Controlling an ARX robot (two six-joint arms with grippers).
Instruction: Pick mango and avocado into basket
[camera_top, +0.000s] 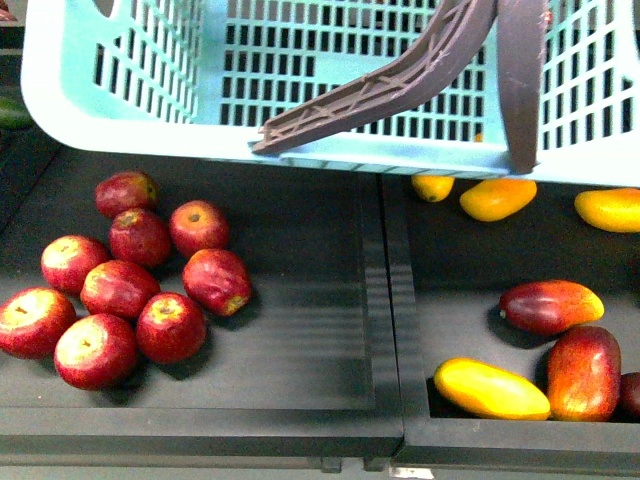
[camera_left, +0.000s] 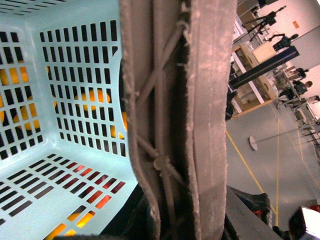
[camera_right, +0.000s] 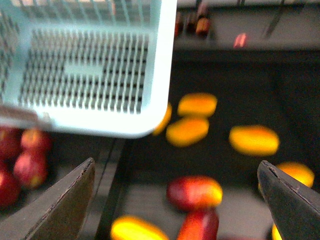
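The right claw (camera_right: 176, 165) hangs spread wide short of the red mango (camera_right: 195, 192), seemingly to grab it, the basket (camera_top: 60, 100) hanging close for a short drop; the left claw's grip on the handles (camera_left: 180, 120) cannot be told, and no avocado shows.

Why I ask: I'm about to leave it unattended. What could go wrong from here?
1. The red mango lies close beside a second red mango and a yellow mango; the open right hand might nudge or take the wrong fruit.
2. The basket is held above the trays by its handle, so it may swing when fruit drops in.
3. No avocado clearly shows; the basket hides part of them.
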